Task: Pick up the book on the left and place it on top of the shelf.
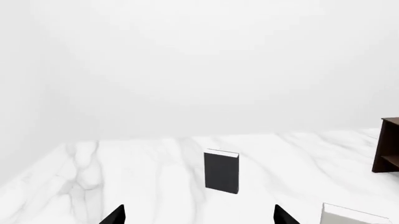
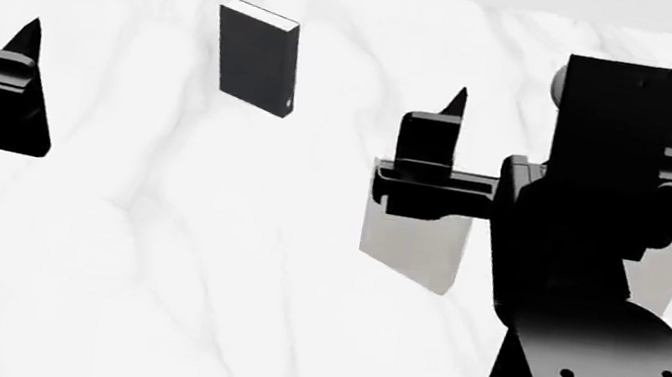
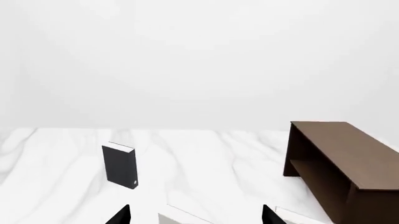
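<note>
Black hardcover book with white page edges (image 1: 221, 171) standing upright on white marble surface (image 1: 137, 177), ahead of left hand (image 1: 199, 215), untouched. Both hands spread wide, empty; right hand (image 3: 196, 215) parked near light grey book (image 2: 416, 242). Best to advance left hand straight, straddle book across covers, close squarely before lifting toward dark brown wooden shelf (image 3: 339, 163)

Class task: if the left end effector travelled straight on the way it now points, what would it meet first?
Most likely the black book, standing upright on the marble table between the open left end effector fingertips, though the depth between them is unclear.

Two black arms reaching forward, level; left gripper (image 2: 27, 49) and right gripper (image 2: 453, 116) both empty, fingers spread wide.
</note>
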Controlling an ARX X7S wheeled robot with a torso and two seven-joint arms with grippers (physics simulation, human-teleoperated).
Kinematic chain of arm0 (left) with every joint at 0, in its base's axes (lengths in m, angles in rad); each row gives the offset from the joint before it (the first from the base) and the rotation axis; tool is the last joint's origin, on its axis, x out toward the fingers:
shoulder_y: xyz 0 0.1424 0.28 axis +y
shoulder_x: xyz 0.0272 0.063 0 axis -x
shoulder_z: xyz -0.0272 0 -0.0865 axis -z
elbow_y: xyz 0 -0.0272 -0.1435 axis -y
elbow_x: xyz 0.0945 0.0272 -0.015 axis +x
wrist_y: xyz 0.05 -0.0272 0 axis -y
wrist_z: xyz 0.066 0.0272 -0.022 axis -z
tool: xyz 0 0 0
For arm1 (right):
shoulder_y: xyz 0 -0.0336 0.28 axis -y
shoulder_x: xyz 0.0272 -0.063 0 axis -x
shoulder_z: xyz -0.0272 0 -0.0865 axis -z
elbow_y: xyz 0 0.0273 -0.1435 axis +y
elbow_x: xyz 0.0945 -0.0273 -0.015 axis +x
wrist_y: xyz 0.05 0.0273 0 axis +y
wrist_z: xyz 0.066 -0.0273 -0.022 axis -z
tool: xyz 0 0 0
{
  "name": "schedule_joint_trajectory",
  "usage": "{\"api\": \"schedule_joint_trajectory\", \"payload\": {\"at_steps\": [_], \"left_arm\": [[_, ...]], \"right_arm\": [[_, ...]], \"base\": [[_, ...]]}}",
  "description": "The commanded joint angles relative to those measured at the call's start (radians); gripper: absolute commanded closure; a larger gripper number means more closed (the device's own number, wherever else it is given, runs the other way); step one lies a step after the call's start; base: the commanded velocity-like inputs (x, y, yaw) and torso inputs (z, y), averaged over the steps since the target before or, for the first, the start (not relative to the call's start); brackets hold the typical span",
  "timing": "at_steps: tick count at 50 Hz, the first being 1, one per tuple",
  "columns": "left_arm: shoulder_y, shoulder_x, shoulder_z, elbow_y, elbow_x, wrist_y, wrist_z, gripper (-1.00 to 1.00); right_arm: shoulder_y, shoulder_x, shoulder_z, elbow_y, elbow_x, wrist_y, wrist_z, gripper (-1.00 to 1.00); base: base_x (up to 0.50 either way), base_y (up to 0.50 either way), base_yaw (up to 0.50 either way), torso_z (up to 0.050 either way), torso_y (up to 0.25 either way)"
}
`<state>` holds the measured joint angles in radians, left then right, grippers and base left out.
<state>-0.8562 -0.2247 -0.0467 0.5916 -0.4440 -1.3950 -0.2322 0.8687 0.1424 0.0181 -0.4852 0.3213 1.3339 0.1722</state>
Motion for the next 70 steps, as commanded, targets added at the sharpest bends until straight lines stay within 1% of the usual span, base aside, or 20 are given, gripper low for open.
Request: {"api": "schedule_joint_trajectory", "payload": {"at_steps": [1,27,30,70], "left_arm": [[-0.056,-0.012,-0.007,-0.008,-0.02,-0.047,-0.002,-1.0],[-0.051,-0.016,-0.016,-0.015,-0.043,-0.044,-0.009,-1.0],[-0.031,-0.025,-0.021,-0.022,-0.044,-0.031,-0.004,-1.0],[-0.021,-0.036,-0.034,-0.031,-0.071,-0.014,-0.019,-1.0]], "right_arm": [[0.07,-0.001,0.014,0.02,0.02,0.073,0.006,-1.0],[0.07,0.009,0.001,0.03,0.042,0.079,0.015,-1.0],[0.033,0.02,-0.036,0.064,0.032,0.027,0.006,-1.0],[0.015,0.032,-0.054,0.089,0.053,-0.002,0.019,-1.0]], "base": [[0.5,0.0,0.0,0.0,0.0],[0.5,0.0,0.0,0.0,0.001],[0.5,0.0,0.0,0.0,0.003],[0.5,0.0,0.0,0.0,0.002]]}}
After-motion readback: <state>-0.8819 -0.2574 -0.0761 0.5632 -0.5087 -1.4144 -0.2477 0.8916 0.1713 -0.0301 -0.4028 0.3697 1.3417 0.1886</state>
